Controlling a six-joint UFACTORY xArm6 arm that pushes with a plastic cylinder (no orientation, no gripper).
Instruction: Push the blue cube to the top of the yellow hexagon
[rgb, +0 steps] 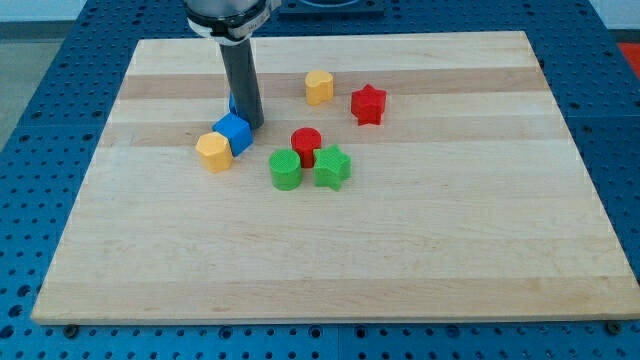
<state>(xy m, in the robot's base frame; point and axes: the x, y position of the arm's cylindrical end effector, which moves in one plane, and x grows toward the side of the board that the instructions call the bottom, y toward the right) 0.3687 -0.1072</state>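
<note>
While the pale wooden worktop (400, 270) fills most of the view and lies bare across its whole bottom half, every block sits in the upper half, toward the top-left corner and the middle. Next in size comes the arm's straight dark rod, which comes down from the top edge; my tip (253, 125) rests just behind the blue plastic cube (234, 133), touching or all but touching its upper right side. No fingers exist on this rig, so nothing is gripped; the rod can only shove. That blue cube presses against the yellow plastic hexagon (214, 152), sitting at the hexagon's upper right, nearer the top edge. A second yellow block (319, 87) with a heart shape stands well apart toward the top edge, with a red star-shaped block (368, 104) just beside it on the right. Near the middle cluster a red cylinder (305, 146), a green cylinder (285, 170) and a green star-shaped block (332, 167). Judging by the layout, the push is in its closing stage: the cube is close to its goal but offset rightward. The next move seems to call for a short nudge toward the left edge, gentle enough not to drag the hexagon along.
</note>
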